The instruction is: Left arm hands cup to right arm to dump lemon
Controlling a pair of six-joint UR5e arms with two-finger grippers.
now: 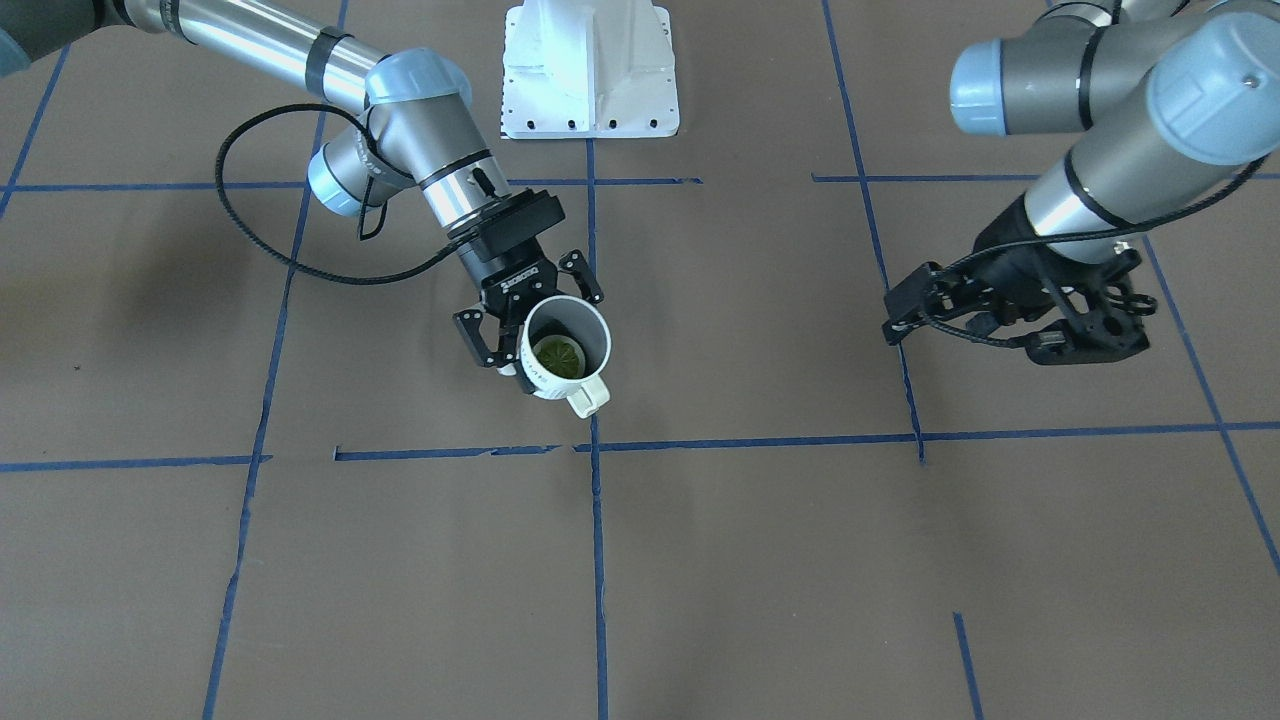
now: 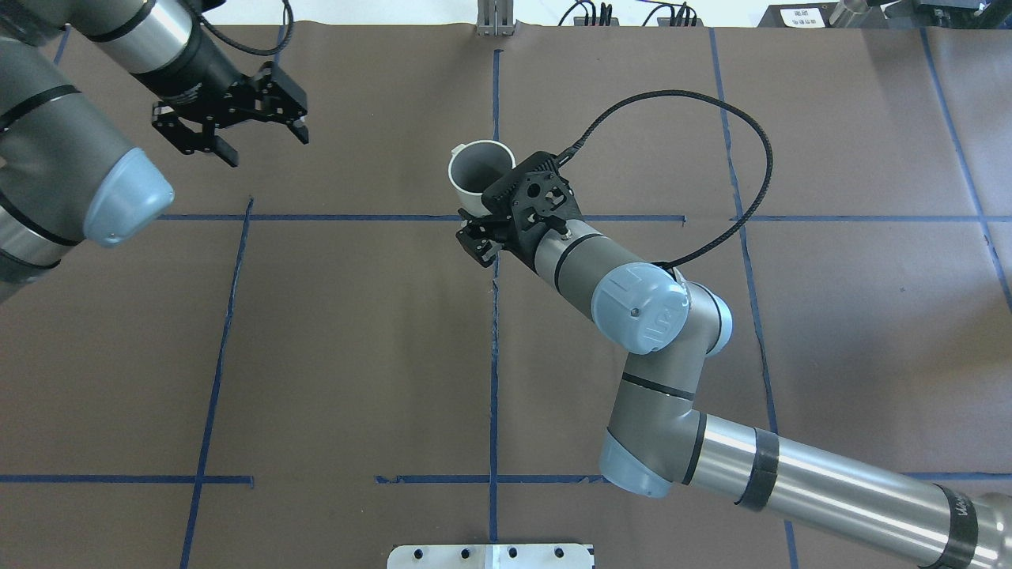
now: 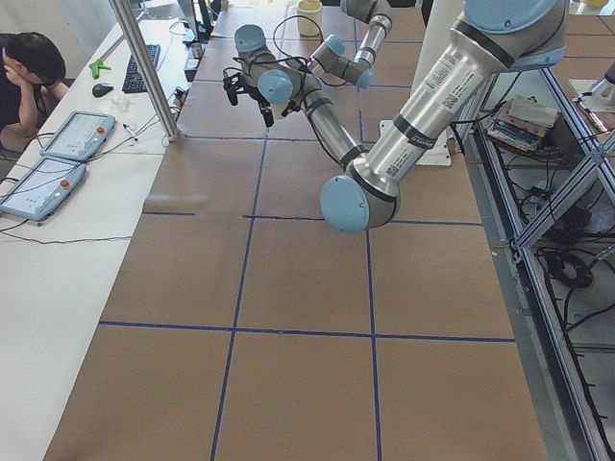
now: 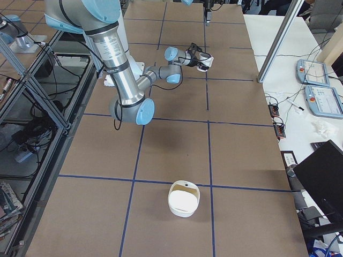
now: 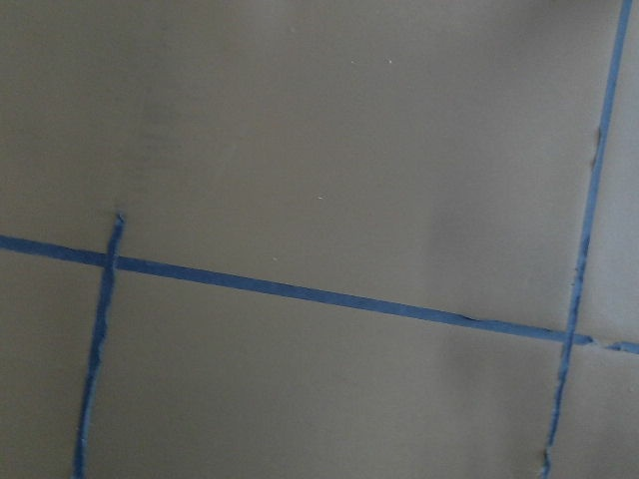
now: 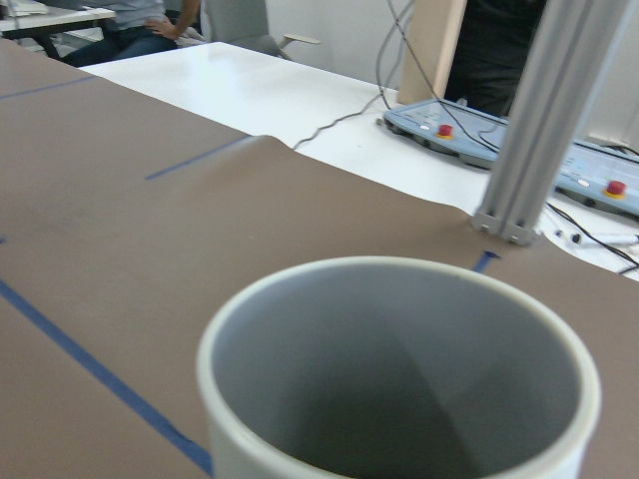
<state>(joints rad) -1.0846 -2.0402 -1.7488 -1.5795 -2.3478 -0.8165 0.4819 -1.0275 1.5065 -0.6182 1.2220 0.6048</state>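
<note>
The right gripper [image 1: 533, 318] is clamping the cup [image 1: 592, 340] between its fingers, mouth facing up, with the lemon [image 1: 558, 357] sitting inside (so the handover looks done). The left gripper [image 2: 261, 142] is hanging spread and empty, well apart. Dumping is still waiting.

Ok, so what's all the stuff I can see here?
cup: one, white, tilted, held off the table
lemon: one, yellow-green, inside cup
bowl: one, white, on table at robot's right end
table: one, brown
tape lines: several, blue, crossing table
base plate: one, white, between the arms
desk: one, white, beside table
tablets: two, grey, on desk
people: two, one dark-haired, at desk
right pincer: one, black, shut on cup
left pincer: one, black, open, empty
</note>
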